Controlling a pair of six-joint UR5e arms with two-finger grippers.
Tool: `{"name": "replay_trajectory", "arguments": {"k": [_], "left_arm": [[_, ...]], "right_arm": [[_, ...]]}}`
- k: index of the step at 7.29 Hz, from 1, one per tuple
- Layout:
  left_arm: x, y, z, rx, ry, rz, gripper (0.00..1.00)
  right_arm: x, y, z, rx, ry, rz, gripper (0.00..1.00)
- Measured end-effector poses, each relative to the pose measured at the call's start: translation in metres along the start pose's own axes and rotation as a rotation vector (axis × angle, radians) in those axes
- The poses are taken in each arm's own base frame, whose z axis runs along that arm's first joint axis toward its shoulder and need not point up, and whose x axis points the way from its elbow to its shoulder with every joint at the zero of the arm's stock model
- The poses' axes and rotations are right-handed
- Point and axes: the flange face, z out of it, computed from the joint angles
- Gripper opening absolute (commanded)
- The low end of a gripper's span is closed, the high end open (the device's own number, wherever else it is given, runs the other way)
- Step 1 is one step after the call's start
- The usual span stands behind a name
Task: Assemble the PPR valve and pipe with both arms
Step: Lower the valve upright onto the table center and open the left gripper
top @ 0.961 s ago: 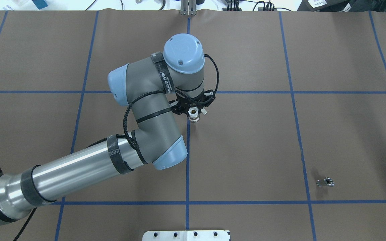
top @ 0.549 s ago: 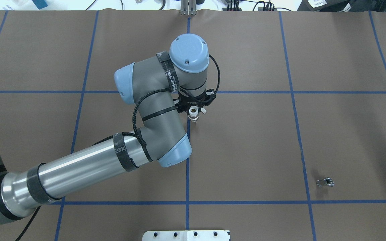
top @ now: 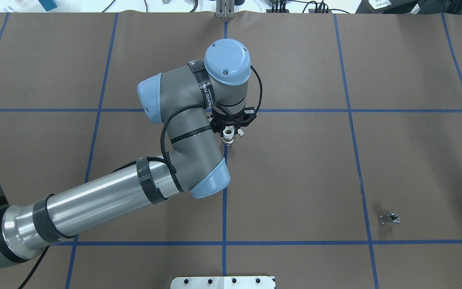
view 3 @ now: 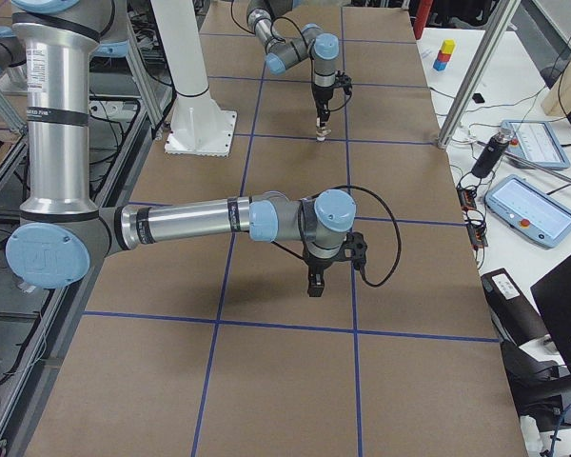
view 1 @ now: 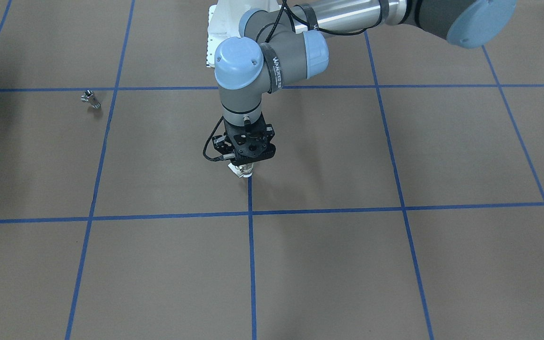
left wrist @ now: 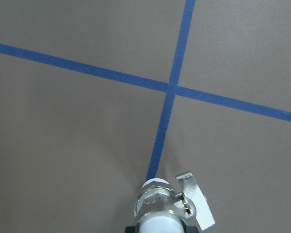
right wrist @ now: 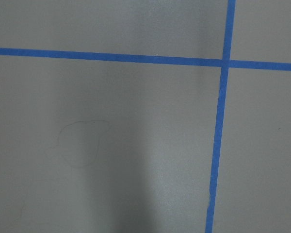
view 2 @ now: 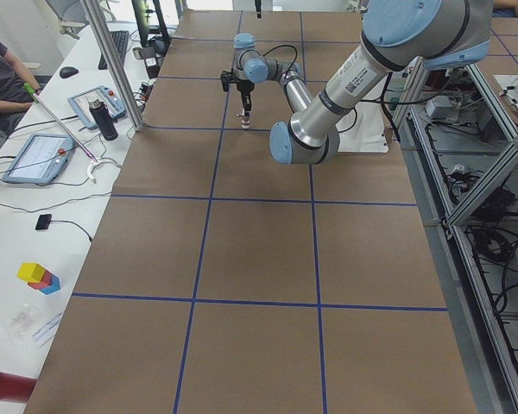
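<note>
Valve [top: 229, 139] clamped in left tool [top: 228, 131], middle of desk [top: 295, 180] | pipe [top: 391, 218] loose toward robot-side right corner, not picked | right tool [view 3: 314, 286]: width cannot tell | joining not started

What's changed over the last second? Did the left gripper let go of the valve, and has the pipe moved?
The left arm barely moved, keeping the PPR valve in about the same place. The left gripper stayed shut on the valve, so nothing was let go or newly taken. The pipe lies where it was, untouched, on the robot's right side of the table.
</note>
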Motion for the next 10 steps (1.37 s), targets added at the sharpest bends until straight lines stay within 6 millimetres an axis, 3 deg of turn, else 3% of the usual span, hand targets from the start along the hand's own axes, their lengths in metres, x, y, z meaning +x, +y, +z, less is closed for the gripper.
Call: {"name": "replay_trajectory", "arguments": {"k": [3,4,5,7,10], "left_arm": [[-0.0048,-0.0016,0.0050,-0.003,-0.007,-0.005,0.00],[-0.0052,-0.0014,0.0057,-0.005,-0.008,-0.007,0.20],[-0.0052,-0.0009,0.0062,-0.006,-0.008,-0.009,0.52],[-0.0051,0.0004,0.0071,-0.008,-0.008,-0.009,0.76],[-0.0060,0.0002,0.0061,-0.007,-0.006,-0.009,0.78]], "right_arm": [[-0.0001,-0.0001,0.0011,-0.002,-0.001,0.000,1.00],[-0.0003,-0.0001,0.0014,-0.003,-0.001,0.000,1.00],[-0.0003,-0.0001,0.0016,-0.003,-0.001,0.000,1.00],[-0.0003,-0.0001,0.0018,-0.004,-0.001,0.000,1.00],[-0.0009,0.0002,0.0028,-0.006,-0.001,-0.002,1.00]]}}
